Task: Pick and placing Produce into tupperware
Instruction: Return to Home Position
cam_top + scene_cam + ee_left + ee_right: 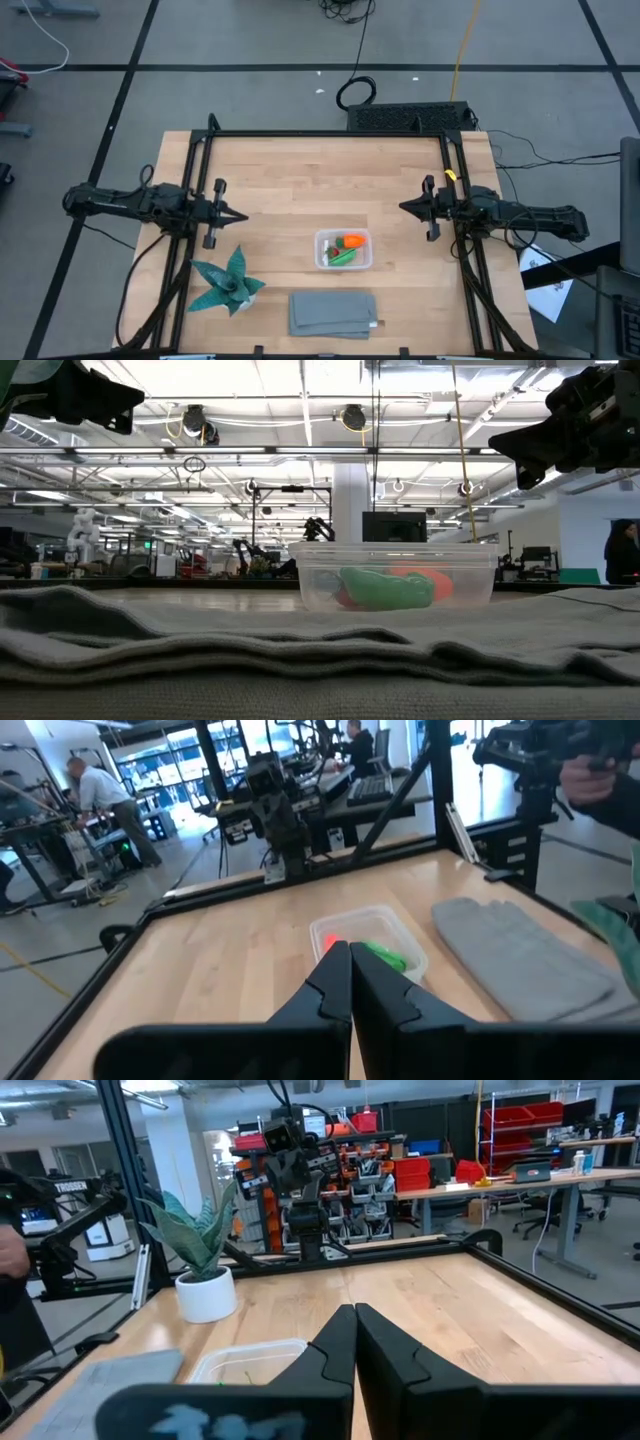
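The clear tupperware stands on the table's near middle. Inside it lie the orange carrot piece, the green pod and a red piece; the low view shows the green pod and orange behind the clear wall. My left gripper hovers shut over the table's left side, pointing right. My right gripper hovers shut over the right side, pointing left. Both are high above the table and touch nothing. In the wrist views the left gripper and the right gripper show closed tips.
A teal spiky plant in a white pot stands at the near left. A folded grey cloth lies near the table's near edge, in front of the tupperware. A black frame borders the table. People stand in the room beyond.
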`<action>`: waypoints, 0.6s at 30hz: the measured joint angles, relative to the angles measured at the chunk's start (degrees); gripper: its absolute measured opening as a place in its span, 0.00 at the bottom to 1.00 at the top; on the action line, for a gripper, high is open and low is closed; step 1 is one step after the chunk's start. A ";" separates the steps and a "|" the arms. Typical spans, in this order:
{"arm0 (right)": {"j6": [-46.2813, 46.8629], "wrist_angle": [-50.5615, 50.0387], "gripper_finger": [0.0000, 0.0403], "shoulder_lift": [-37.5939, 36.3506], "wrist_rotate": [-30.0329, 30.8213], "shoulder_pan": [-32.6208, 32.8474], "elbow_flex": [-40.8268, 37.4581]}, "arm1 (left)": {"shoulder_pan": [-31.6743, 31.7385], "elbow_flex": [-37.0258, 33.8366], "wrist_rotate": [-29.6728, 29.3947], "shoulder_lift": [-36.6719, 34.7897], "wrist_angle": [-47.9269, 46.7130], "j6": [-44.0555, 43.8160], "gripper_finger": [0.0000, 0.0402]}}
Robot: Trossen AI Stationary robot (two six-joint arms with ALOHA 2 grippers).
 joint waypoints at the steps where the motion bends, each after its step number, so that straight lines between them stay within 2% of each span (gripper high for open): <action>1: 0.18 0.16 0.00 0.00 -0.13 -0.02 -0.01 | 0.00 0.00 0.00 -0.01 -0.39 0.27 0.00; 9: 2.23 2.21 0.00 -0.01 -3.45 0.00 0.00 | 0.00 0.00 -0.02 -0.01 -1.81 0.68 0.00; 18: 3.41 2.33 0.00 0.00 -4.44 0.00 -0.01 | 0.00 0.00 -0.76 -0.01 -2.90 -0.25 0.00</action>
